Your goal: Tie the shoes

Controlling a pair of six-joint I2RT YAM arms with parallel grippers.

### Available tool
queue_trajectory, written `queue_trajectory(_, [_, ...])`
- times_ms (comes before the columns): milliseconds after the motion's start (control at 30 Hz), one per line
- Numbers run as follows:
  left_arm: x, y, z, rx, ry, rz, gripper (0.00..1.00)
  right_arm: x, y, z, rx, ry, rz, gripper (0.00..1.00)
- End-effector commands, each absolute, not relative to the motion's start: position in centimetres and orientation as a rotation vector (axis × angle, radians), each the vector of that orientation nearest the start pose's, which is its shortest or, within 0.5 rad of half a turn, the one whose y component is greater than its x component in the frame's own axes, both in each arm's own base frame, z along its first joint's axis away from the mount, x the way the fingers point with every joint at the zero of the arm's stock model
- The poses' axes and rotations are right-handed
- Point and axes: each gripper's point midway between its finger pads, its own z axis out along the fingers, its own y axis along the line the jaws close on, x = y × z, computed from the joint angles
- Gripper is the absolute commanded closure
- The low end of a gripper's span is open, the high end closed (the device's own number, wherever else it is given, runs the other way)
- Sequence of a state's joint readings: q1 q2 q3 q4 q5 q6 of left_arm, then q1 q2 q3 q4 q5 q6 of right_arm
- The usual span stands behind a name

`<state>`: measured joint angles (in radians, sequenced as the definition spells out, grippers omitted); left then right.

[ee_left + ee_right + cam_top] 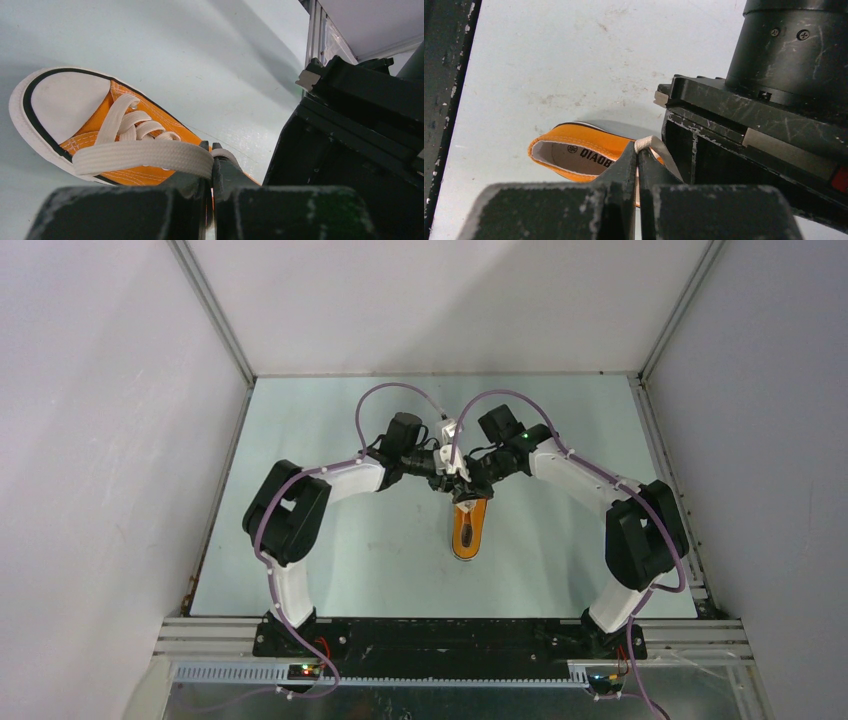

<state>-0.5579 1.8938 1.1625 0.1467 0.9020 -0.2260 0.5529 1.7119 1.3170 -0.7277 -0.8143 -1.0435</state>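
The orange sneaker (468, 530) lies near the centre of the overhead frame on the pale surface (340, 560). Both arms meet over its upper end in that frame. The left end effector (210, 152) is closed tight on a flat white lace (145, 156) that stretches across the lower middle of the left wrist view. The right end effector (638, 152) is likewise pinched shut, on a lace strand (650, 144) at centre frame beside the sneaker's opening. No knot or bow shows anywhere. I judge the tying barely begun, with looping and cinching all left. Whether the strands are crossed cannot be told.
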Motion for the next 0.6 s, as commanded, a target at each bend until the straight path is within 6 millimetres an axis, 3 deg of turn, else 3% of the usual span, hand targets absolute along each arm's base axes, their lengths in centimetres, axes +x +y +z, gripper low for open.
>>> queue_trajectory(0, [30.8, -36.6, 12.9, 0.957, 1.963, -1.435, 0.93, 27.9, 29.9, 15.1, -1.866, 1.389, 0.820, 1.00])
queue_trajectory(567, [30.8, -36.8, 13.4, 0.960, 1.950, -1.459, 0.93, 28.2, 27.4, 12.2, -2.153, 1.227, 0.570, 1.00])
